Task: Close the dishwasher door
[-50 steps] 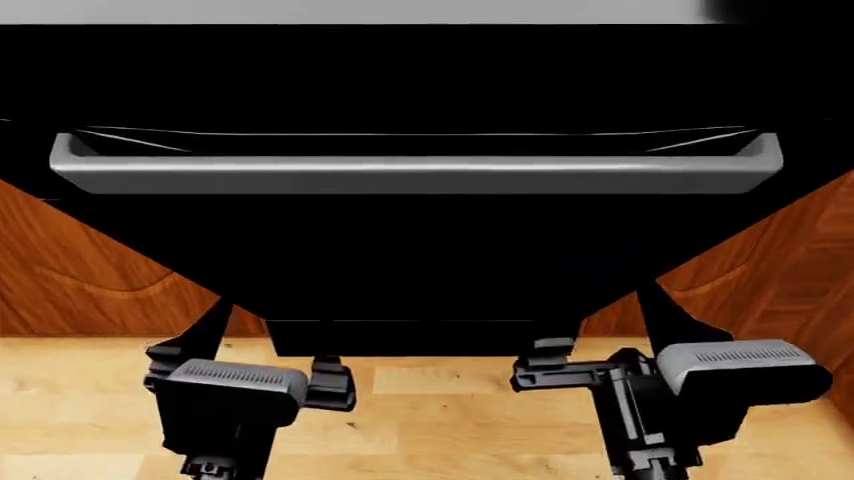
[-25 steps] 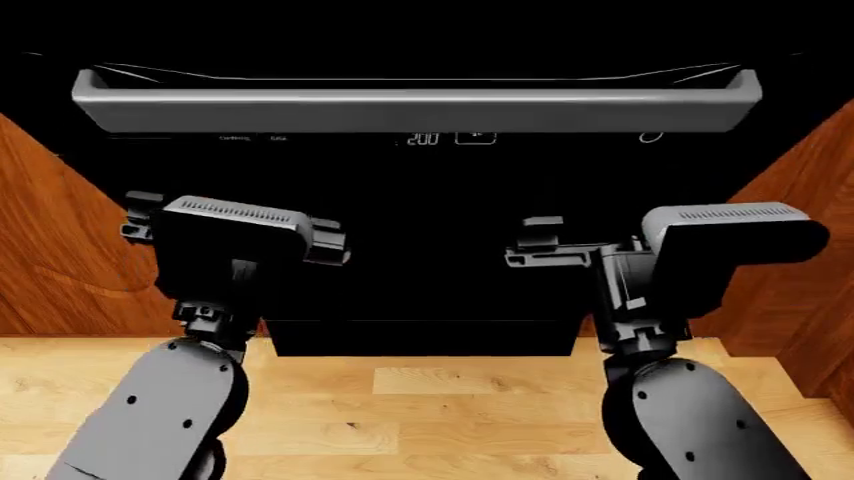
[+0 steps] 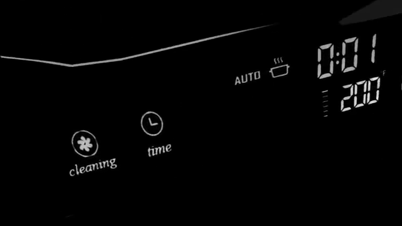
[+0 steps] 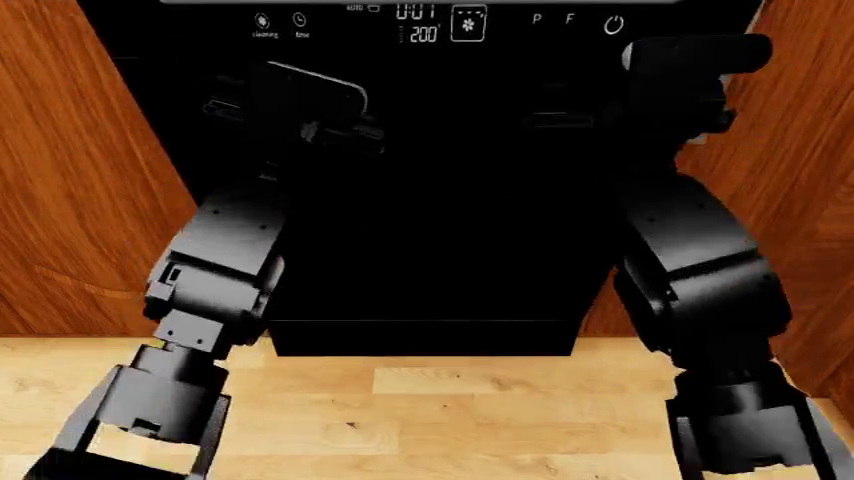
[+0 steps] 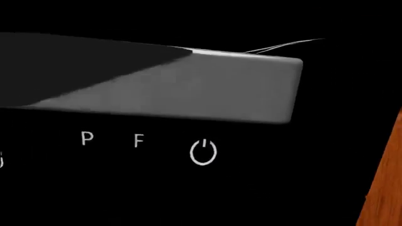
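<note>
The dishwasher door [image 4: 427, 250] is a glossy black panel that fills the middle of the head view, with white control icons and digits along its top. My left gripper [image 4: 350, 135] and right gripper [image 4: 554, 120] are raised close against the panel, just below the controls. They are black on black, so I cannot tell how their jaws stand. The left wrist view shows the door [image 3: 188, 188] close up, with its "cleaning" and "time" icons and digits. The right wrist view shows the door [image 5: 125, 188], the right end of the silver bar handle [image 5: 207, 92] and the power icon. No fingers show in either wrist view.
Brown wooden cabinet doors flank the dishwasher on the left [image 4: 80, 200] and on the right [image 4: 801, 180]. A light wooden floor [image 4: 441, 410] lies below the door. A strip of the right cabinet also shows in the right wrist view [image 5: 383, 188].
Both arms have risen from near the floor up the door's face to just below the controls. The handle has slid up to the top edge of the head view, and the control strip now shows.
</note>
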Robot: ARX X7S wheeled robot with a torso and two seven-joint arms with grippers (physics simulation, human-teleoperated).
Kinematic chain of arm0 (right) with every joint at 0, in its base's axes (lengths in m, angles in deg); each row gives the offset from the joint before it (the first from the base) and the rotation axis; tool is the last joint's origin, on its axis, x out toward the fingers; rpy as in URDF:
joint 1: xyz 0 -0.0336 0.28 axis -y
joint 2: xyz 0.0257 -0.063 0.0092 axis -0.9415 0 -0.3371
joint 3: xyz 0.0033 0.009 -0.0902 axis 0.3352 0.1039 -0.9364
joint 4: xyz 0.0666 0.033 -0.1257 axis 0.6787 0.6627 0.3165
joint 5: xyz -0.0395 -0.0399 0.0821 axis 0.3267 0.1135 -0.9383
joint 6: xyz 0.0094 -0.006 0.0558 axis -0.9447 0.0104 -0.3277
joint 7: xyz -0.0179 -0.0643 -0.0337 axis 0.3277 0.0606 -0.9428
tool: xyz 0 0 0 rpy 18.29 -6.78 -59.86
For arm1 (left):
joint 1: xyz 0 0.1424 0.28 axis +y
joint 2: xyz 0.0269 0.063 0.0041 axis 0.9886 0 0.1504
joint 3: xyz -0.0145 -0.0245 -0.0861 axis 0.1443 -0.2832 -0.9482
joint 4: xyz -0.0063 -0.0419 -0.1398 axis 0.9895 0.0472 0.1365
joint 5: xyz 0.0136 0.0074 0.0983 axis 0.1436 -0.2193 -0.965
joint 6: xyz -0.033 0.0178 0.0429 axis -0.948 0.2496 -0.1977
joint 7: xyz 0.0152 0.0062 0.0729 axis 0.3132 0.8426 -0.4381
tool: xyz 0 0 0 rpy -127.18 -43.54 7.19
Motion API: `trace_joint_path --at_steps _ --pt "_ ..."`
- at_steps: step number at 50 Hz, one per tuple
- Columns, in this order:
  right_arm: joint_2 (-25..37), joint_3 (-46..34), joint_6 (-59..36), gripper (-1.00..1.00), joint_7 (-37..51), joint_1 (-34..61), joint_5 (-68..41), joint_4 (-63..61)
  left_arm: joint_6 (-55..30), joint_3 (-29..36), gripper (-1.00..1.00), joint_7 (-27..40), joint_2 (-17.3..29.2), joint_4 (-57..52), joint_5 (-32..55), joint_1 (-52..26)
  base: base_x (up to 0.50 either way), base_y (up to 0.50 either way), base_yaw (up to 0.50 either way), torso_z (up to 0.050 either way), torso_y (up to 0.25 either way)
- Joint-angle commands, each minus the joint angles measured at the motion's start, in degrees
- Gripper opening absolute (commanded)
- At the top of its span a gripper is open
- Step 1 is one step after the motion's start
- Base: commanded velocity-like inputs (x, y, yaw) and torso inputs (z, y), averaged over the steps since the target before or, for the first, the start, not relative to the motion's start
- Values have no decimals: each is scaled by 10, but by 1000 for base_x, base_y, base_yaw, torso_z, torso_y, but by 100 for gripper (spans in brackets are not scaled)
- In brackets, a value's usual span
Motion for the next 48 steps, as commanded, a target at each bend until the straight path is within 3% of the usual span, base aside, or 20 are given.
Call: trace_joint_path --at_steps 1,5,9,19,23,29,31,34,38,48 --pt "-65 -24 105 100 -68 181 39 367 187 13 100 -55 -79 423 -14 -175 0 0 0 0 0" --pt "-83 -25 151 100 -86 213 44 465 174 3 100 -51 -77 424 -25 -177 0 0 0 0 0" --pt "-86 -25 156 100 -92 218 43 484 160 -15 100 -45 -74 424 -40 -178 0 0 0 0 0" --pt "-69 -26 105 100 -84 191 32 407 127 -59 100 -41 -75 424 -70 -183 0 0 0 0 0" --pt "-54 -26 68 100 -77 162 23 328 138 -72 100 -46 -74 424 -75 -179 0 0 0 0 0" --pt "4 -5 -50 100 -37 68 -25 56 166 -84 100 -26 -65 413 -76 -174 0 0 0 0 0" --pt "20 6 -81 100 -22 39 -44 -23 54 -87 100 -16 -42 241 -70 -97 0 0 0 0 0" --pt "35 17 -103 100 -11 10 -64 -101 -36 -91 100 -8 -21 41 -61 -33 0 0 0 0 0" --pt "48 29 -121 100 -2 -15 -84 -170 -92 -95 100 -5 -6 -75 -51 10 0 0 0 0 0" --pt "76 52 -135 100 10 -72 -119 -293 -145 -100 100 1 21 -236 -36 86 0 0 0 0 0"
